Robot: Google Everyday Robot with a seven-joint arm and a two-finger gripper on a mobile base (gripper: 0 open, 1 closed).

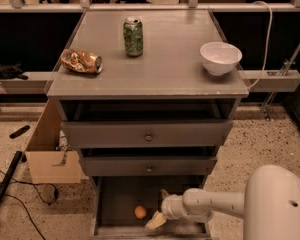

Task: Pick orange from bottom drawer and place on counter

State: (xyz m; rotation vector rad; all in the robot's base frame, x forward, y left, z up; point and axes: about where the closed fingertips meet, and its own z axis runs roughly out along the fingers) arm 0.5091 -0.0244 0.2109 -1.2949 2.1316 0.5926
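Note:
The orange [140, 212] lies on the dark floor of the open bottom drawer [121, 200], left of centre. My gripper [157, 209] reaches in from the right on a white arm [215, 204] and sits inside the drawer just right of the orange, apart from it. Its fingers are spread open, one cream fingertip [154, 221] low and one dark tip higher. It holds nothing. The counter [165, 59] is the grey cabinet top above.
On the counter stand a green can [133, 36], a crumpled gold-brown can on its side [81, 61] and a white bowl [220, 57]. Two shallower knobbed drawers [148, 134] sit partly open above the bottom one. A cardboard box [47, 151] stands left of the cabinet.

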